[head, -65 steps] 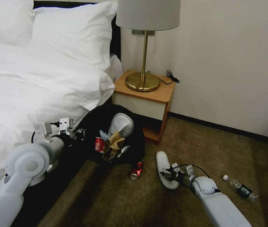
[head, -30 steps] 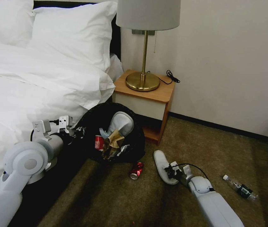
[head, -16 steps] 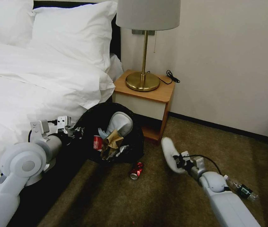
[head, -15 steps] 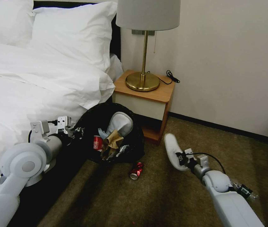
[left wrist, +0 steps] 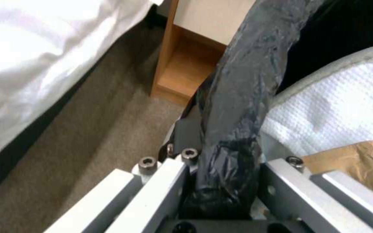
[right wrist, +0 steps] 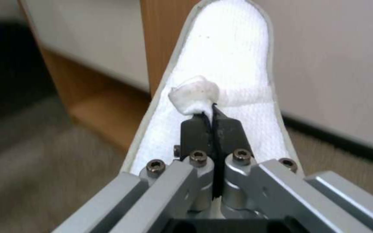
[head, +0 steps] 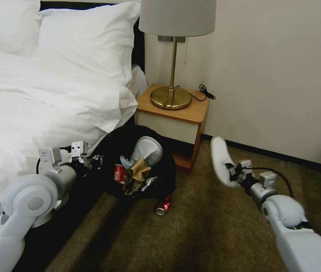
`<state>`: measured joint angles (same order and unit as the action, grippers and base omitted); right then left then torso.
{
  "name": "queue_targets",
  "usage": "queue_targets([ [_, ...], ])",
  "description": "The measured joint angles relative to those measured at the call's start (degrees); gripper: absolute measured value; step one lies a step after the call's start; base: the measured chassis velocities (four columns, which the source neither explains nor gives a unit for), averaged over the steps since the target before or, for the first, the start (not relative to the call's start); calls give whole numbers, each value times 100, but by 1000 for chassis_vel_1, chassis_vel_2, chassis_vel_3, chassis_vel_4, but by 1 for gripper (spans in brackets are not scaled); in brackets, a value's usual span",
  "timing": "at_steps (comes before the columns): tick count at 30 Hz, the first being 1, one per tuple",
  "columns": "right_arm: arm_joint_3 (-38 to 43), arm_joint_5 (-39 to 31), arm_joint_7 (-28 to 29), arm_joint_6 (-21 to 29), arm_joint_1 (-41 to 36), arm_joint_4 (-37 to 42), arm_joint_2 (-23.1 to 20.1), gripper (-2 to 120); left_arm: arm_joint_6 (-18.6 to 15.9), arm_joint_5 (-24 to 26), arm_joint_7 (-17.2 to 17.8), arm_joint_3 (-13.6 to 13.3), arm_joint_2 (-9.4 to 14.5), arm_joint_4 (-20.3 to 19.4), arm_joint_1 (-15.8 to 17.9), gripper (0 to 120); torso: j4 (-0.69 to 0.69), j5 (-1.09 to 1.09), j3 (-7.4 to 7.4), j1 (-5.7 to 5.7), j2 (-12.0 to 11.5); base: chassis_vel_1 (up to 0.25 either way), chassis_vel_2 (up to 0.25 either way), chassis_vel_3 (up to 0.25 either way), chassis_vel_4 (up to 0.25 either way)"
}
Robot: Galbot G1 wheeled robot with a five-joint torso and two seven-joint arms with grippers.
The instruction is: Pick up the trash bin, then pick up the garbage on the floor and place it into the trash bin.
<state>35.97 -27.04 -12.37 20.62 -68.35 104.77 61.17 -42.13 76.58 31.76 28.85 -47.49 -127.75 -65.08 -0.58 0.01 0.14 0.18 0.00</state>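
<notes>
Right gripper (head: 232,170) was pinched tight on the strap of a white slipper (head: 219,160), its dark fingertips (right wrist: 195,124) pressed together on a bunched bit of the fabric in the right wrist view. A moment before, that slipper lay flat on the carpet (head: 205,234) beside the bin; now it hung clear of the floor, upright, heel up, to the right of the nightstand (head: 175,121). By my judgement the pick was done and the carry to the bin was what remained.

Left gripper (head: 92,161) clamped the black-bagged rim of the trash bin (head: 164,172), as it had throughout, holding the bin tipped toward the robot beside the bed (head: 36,105). Inside the bin sat another white slipper (head: 147,149), crumpled brown paper (head: 137,172), a red can (head: 119,173) and something pale blue I could not identify. A second red can (head: 163,206) lay on the carpet just below the bin, not yet collected.
</notes>
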Motion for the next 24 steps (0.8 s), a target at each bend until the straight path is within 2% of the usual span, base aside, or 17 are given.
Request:
queue_targets([
  [5, 36, -624, 218, 63, 206, 452, -187, 0, 0, 28, -1, -94, -44, 98, 34, 2, 0, 0, 0, 0, 0, 0, 0, 0, 0],
  [7, -145, -1299, 419, 90, 534, 745, -322, 0, 0, 39, -4, -204, -89, 187, 103, 2, 0, -2, 0, 0, 0, 0, 0, 0, 0],
  [8, -145, -1299, 419, 90, 534, 745, -322, 0, 0, 39, -4, -204, -89, 187, 103, 2, 0, -2, 0, 0, 0, 0, 0, 0, 0],
  [9, -330, -1766, 516, 92, 780, 882, -370, 0, 0, 75, -4, -278, -117, 266, 166, 2, 1, 2, 1, 0, 0, 0, 0, 0, 0],
  [11, -390, -1921, 543, 90, 870, 936, -384, 0, 0, 86, -10, -303, -125, 298, 190, 2, 2, 2, 0, 0, 0, 0, 0, 0, 0],
  [12, -533, -2241, 575, 85, 1056, 1046, -408, 0, 0, 106, -35, -362, -142, 370, 249, 2, 2, -5, 0, 0, 0, 0, 0, 0, 0],
  [13, -533, -2241, 575, 85, 1056, 1046, -408, 0, 0, 106, -35, -362, -142, 370, 249, 2, 2, -5, 0, 0, 0, 0, 0, 0, 0],
  [15, -786, -2669, 587, 87, 1327, 1254, -456, 0, 0, 167, -45, -485, -158, 537, 375, 2, 2, 0, 1, 0, 0, 0, 0, 0, 0],
  [24, -1574, -2993, 676, 140, 1431, 2003, -786, 0, 1, 172, 18, -797, -152, 750, 567, 2, 0, -1, 0, 0, 0, 0, 0, 0, 0],
])
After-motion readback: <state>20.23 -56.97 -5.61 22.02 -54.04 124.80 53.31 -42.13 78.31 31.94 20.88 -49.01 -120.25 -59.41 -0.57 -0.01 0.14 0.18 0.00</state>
